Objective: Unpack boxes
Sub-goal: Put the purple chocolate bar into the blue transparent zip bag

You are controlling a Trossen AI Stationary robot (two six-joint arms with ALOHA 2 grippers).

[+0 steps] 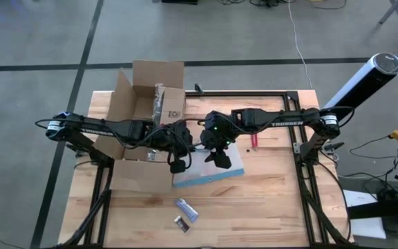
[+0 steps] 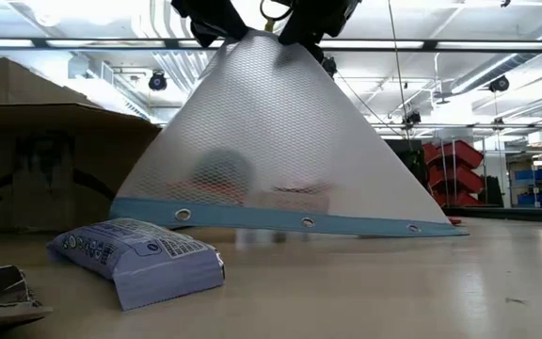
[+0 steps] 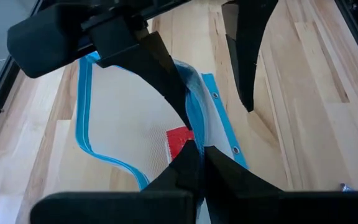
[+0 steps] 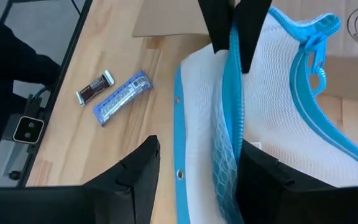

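Note:
The open brown box [image 1: 144,111] stands at the table's far left; in the low view it fills the left side [image 2: 36,160]. A clear mesh pouch [image 1: 213,173] with a blue edge lies just right of it, pulled up into a tent [image 2: 280,160]. Something red [image 3: 180,140] shows inside it. My left gripper [image 1: 178,164] is shut on the pouch's top edge. My right gripper [image 4: 199,144] is open, one finger on either side of the blue zipper edge [image 4: 227,124]. My left gripper pinches the pouch's blue zipper edge [image 3: 194,134] between its two fingers, coming from above. That edge is raised, and the pouch hangs below it as a taut tent whose blue bottom edge [image 2: 309,222] rests on the table. Whether my right gripper touches the pouch, I cannot tell.
Two small wrapped bars [image 1: 186,207] [image 1: 182,223] lie on the near part of the table, close to the low camera [image 2: 139,256]. A small red tool [image 1: 254,142] lies right of the pouch. Bare wood lies to the right.

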